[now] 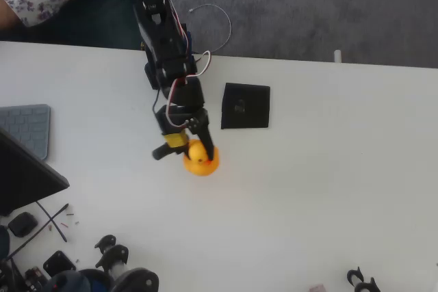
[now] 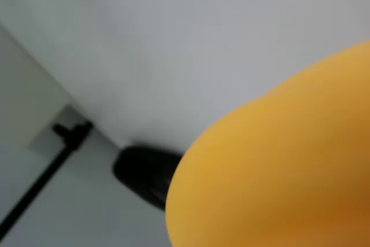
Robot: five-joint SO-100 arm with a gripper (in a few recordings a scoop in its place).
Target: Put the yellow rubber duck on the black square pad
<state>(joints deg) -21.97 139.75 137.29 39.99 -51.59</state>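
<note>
Small rounded yellow rubber duck (image 2: 277,160) pinched by black two-finger gripper (image 1: 198,143); likely slips before reaching flat black square pad (image 1: 246,106).

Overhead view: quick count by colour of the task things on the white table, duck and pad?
Yellow: 1, the yellow rubber duck, at the gripper
Black: 1, the black square pad, bare, apart from the duck
Total: 2
</note>
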